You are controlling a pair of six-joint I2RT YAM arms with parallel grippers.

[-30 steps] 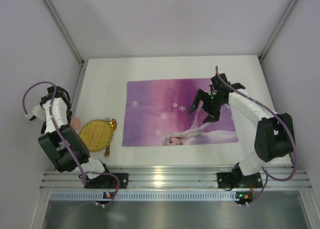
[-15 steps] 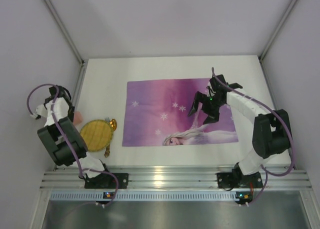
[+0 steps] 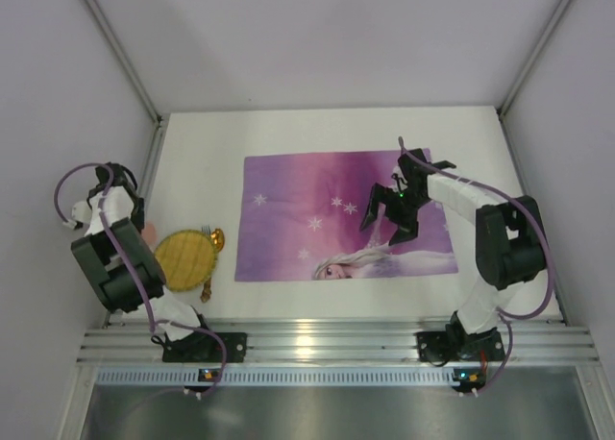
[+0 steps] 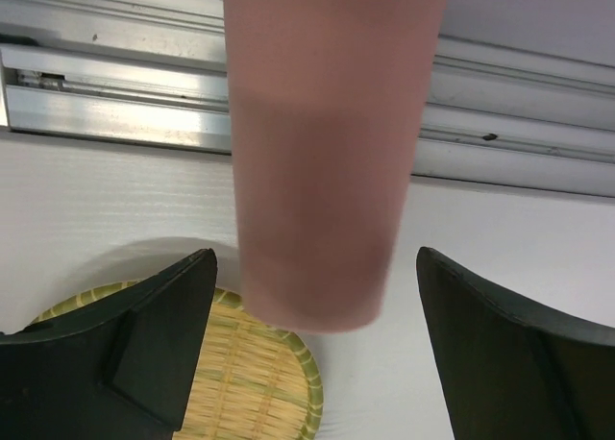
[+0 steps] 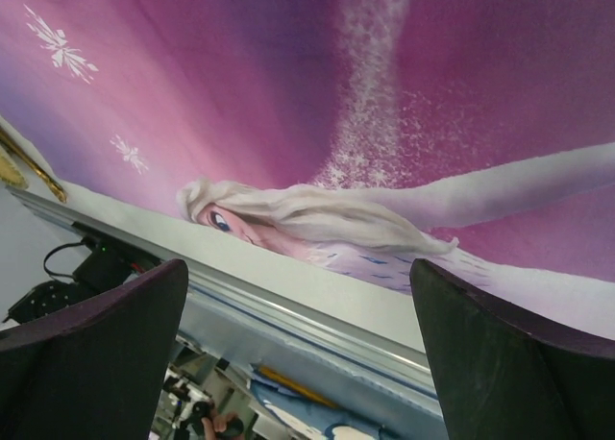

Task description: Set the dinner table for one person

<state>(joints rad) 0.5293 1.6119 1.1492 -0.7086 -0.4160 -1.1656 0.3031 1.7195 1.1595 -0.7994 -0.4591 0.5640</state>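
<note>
Left gripper [image 4: 317, 267] spread wide, flanking the tall pink cup [image 4: 322, 171] without touching it, at 8 o'clock on the plain white rectangular dinner table [image 3: 202, 142]. Round woven bamboo plate [image 3: 184, 257] sits at the cup's 4 o'clock. Right gripper [image 3: 384, 229] is spread too, hovering over the purple princess placemat [image 3: 307, 200], 3 o'clock side.

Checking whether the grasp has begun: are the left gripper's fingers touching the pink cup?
Apart. The left wrist view shows bare dinner table between the pink cup and each finger of the left gripper.
</note>
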